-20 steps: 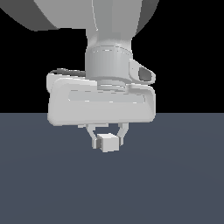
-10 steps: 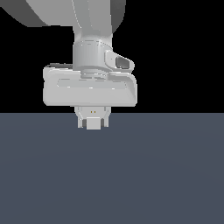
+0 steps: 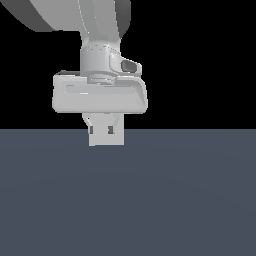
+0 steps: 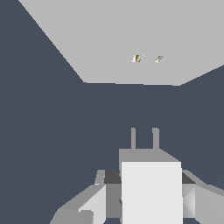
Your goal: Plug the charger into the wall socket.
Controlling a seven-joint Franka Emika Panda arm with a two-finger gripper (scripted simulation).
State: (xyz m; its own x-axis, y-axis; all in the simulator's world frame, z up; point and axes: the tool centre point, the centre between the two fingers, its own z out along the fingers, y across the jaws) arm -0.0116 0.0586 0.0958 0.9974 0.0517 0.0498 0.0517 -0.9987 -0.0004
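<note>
My gripper (image 3: 106, 134) hangs low over the dark grey floor (image 3: 190, 200) and is shut on the charger (image 3: 106, 139), a small white block between the fingers. In the wrist view the charger (image 4: 151, 192) fills the gap between the fingers (image 4: 85, 205), and its two prongs (image 4: 133, 138) point toward the wall socket (image 4: 122, 35). The socket is a flat white panel with two tiny yellowish dots (image 4: 138, 58). A stretch of floor lies between the prongs and the panel. The socket shows in the exterior view.
The dark grey floor (image 4: 52, 131) surrounds the socket panel. In the exterior view only the arm (image 3: 100, 30), the socket panel, the black background and the floor show.
The hand has moved to the exterior view's left and slightly up, and has turned about its axis. The charger stays held between the fingers.
</note>
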